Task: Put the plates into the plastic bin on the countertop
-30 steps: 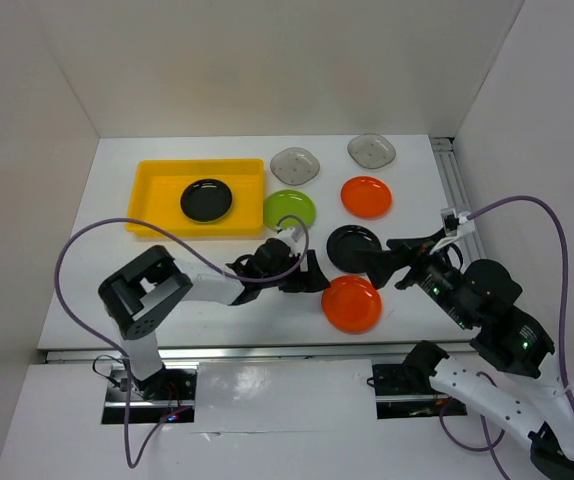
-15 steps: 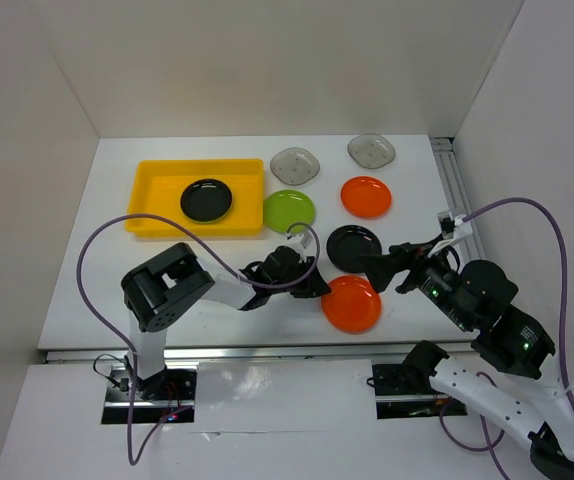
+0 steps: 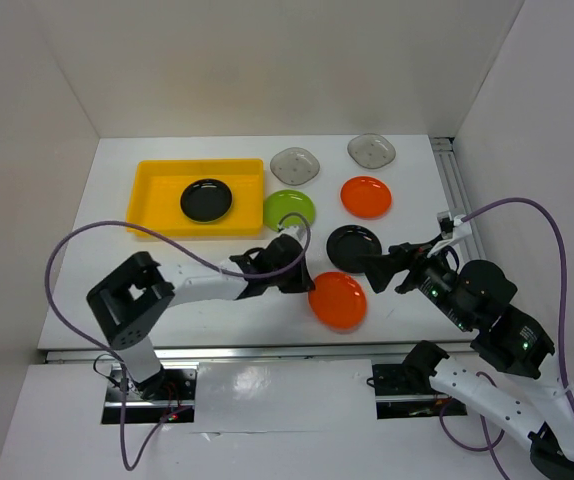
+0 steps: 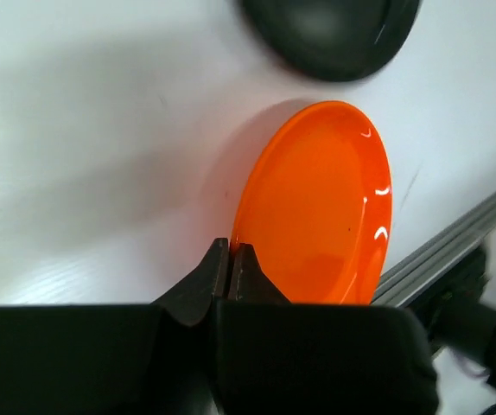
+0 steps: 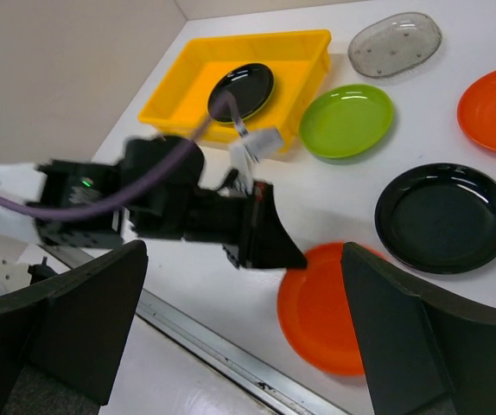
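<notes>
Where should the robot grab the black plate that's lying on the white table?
By its thin raised rim, probably: the round black plastic plate lies flat, so only the rim gives a hold. Come from its near right edge, facing the open right gripper.

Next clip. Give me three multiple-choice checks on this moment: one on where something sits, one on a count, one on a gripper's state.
1. Where is the leftmost black plate? A) inside the yellow bin B) leaning on the back wall C) stacked on another plate
2. How many grey plates are on the countertop? A) one B) two C) four
3. The left gripper is: A) open, holding nothing B) shut on a grey plate C) shut on an orange plate
Answers: 1 A, it sits on the bin's floor; 2 B, both lie near the far edge; 3 C, its wrist view shows the rim pinched.
</notes>
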You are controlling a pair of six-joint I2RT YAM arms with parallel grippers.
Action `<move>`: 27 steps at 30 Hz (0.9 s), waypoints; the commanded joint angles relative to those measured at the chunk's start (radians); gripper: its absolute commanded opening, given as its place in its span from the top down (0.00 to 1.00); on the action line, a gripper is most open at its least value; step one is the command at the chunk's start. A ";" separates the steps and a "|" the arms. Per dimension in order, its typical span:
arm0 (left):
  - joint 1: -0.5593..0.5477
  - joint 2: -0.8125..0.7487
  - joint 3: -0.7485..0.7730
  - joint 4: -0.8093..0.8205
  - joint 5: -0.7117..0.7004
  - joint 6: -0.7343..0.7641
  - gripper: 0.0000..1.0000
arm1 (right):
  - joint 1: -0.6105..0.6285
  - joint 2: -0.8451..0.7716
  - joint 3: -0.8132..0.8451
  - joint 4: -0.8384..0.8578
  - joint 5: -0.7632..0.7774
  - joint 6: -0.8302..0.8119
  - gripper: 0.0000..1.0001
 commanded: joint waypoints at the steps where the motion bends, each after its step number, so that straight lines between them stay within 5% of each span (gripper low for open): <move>1: 0.081 -0.166 0.156 -0.341 -0.218 -0.016 1.00 | -0.002 0.000 0.012 0.035 0.010 0.000 0.00; 8: 0.438 -0.340 0.233 -0.490 -0.293 -0.056 1.00 | -0.002 0.000 -0.043 0.102 -0.018 0.000 0.00; 14: 0.726 -0.301 0.315 -0.489 -0.313 -0.038 1.00 | -0.002 0.030 -0.076 0.153 -0.044 0.000 0.00; 27: 0.926 0.007 0.385 -0.343 -0.125 0.082 1.00 | -0.002 0.059 -0.084 0.174 -0.077 0.000 0.00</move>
